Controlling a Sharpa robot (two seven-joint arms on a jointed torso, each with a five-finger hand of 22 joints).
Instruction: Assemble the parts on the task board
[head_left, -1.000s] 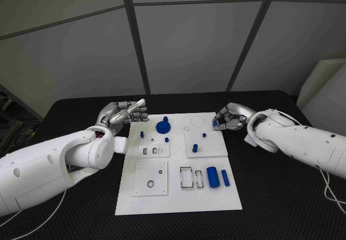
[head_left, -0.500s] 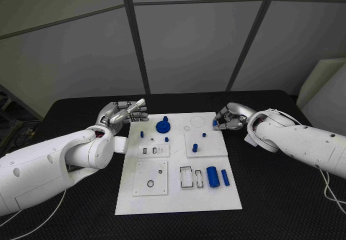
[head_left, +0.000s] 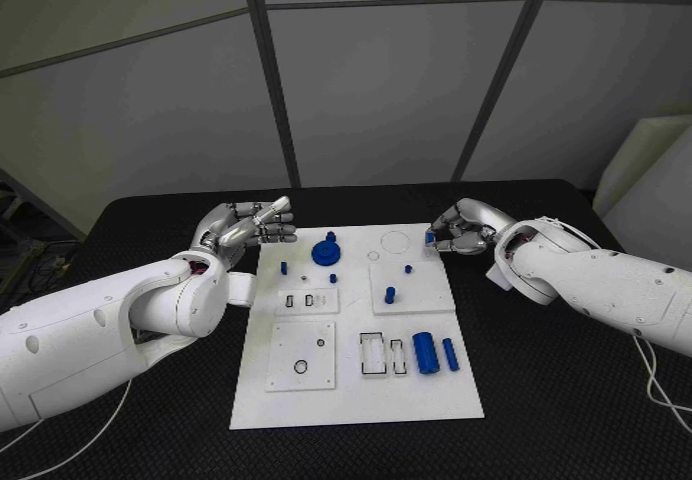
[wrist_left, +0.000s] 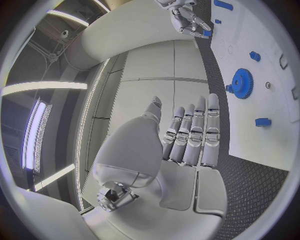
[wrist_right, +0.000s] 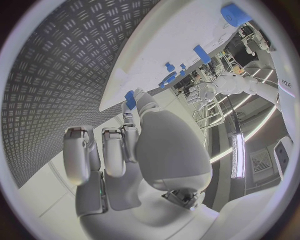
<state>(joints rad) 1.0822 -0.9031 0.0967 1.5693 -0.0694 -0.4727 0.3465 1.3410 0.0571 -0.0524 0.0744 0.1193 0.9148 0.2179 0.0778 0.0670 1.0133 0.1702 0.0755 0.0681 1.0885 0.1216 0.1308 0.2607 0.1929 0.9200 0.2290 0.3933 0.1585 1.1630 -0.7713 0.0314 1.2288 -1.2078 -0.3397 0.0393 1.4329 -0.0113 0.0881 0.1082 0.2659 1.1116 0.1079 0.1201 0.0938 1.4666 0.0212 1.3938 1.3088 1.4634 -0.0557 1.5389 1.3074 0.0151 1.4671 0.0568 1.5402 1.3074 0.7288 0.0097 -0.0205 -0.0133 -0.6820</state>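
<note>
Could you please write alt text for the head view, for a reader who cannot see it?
A white task board lies on a black table between two white robot arms. The right hand pinches a small blue part at the board's far right corner; the left hand hovers open beside the far left corner, near a blue gear.

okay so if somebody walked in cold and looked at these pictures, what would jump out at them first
Probably the white task board in the middle of the black table, dotted with small blue parts, the thick blue cylinder toward its near right corner largest. Next, the right hand at the board's far right corner, pinching a small blue piece in its fingertips. The left hand hangs by the far left corner, holding nothing.
</note>
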